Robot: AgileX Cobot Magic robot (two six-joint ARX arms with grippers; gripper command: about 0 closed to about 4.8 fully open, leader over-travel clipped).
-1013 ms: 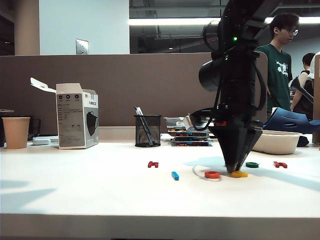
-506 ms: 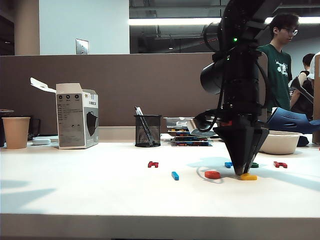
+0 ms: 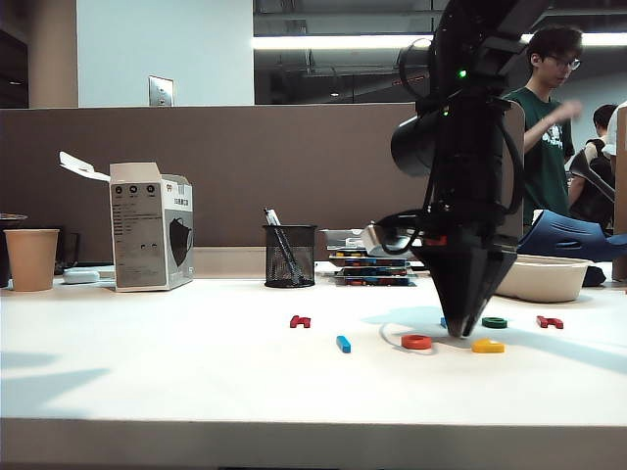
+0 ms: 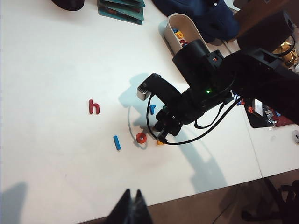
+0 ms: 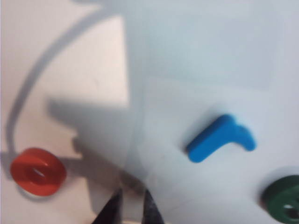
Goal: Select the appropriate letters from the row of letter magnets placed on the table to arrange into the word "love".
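The right pincer (image 3: pixel 460 333) hangs tip-down on the table (image 3: pixel 196 372), its jaws nearly closed and holding nothing. The orange ring (image 3: pixel 416 342) lies at its 9 o'clock, the yellow V (image 3: pixel 488 346) at 4 o'clock. The blue bar (image 3: pixel 343 344) is further left. The left pincer (image 4: pixel 132 210) waits closed. Going back down, the tips could bump the V crooked.

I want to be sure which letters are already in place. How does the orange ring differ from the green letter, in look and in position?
The orange ring lies to the left of the right gripper in the exterior view; the green letter lies to the right of it and farther back. The orange ring sits beside the blue bar; the green letter sits near a dark red letter. Both are small, flat and rounded.
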